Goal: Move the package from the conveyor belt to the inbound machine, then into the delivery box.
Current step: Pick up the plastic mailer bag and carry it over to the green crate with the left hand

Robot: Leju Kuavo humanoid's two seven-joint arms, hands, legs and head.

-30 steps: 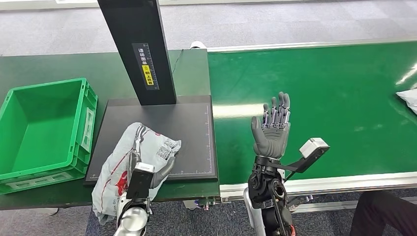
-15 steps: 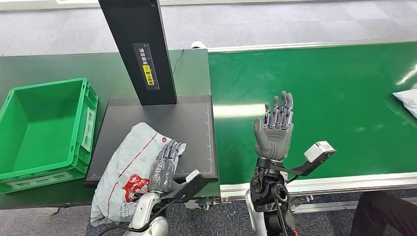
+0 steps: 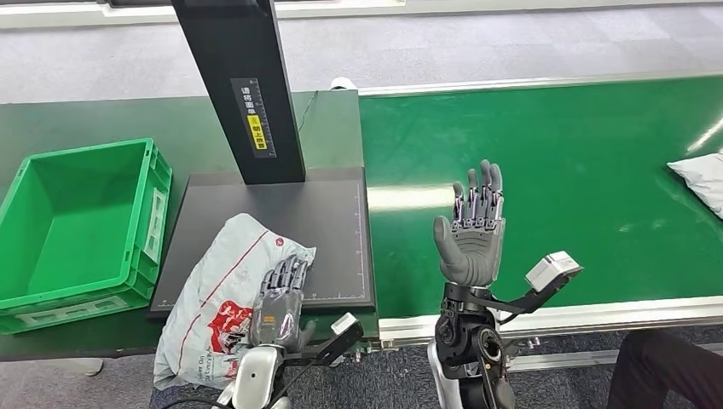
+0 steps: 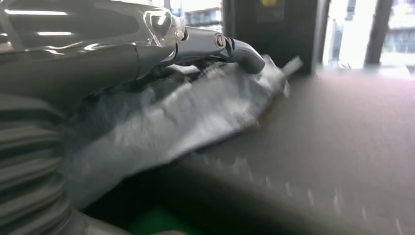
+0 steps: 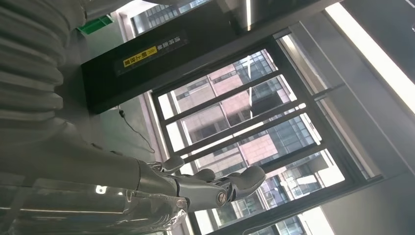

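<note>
The grey plastic package (image 3: pixel 213 298) with red print lies on the near left corner of the inbound machine's black plate (image 3: pixel 332 221) and hangs over the table's front edge. My left hand (image 3: pixel 280 300) rests palm down on top of it, fingers stretched along the bag. In the left wrist view the fingers (image 4: pixel 230 46) lie over the crumpled package (image 4: pixel 186 122) above the plate (image 4: pixel 342 147). My right hand (image 3: pixel 471 230) is raised upright over the green conveyor belt (image 3: pixel 580 170), fingers spread and holding nothing; the right wrist view shows its fingers (image 5: pixel 230 183) extended.
The machine's black scanner post (image 3: pixel 243 85) rises at the back of the plate. A green delivery box (image 3: pixel 153 213) stands to the left of the plate. A second white package (image 3: pixel 701 177) lies at the belt's far right. A person's dark leg (image 3: pixel 665 371) is at the bottom right.
My left wrist has turned over, and the hand went from gripping the package to lying flat on it. The package has stayed much as it was on the plate's corner. The right hand stayed raised.
</note>
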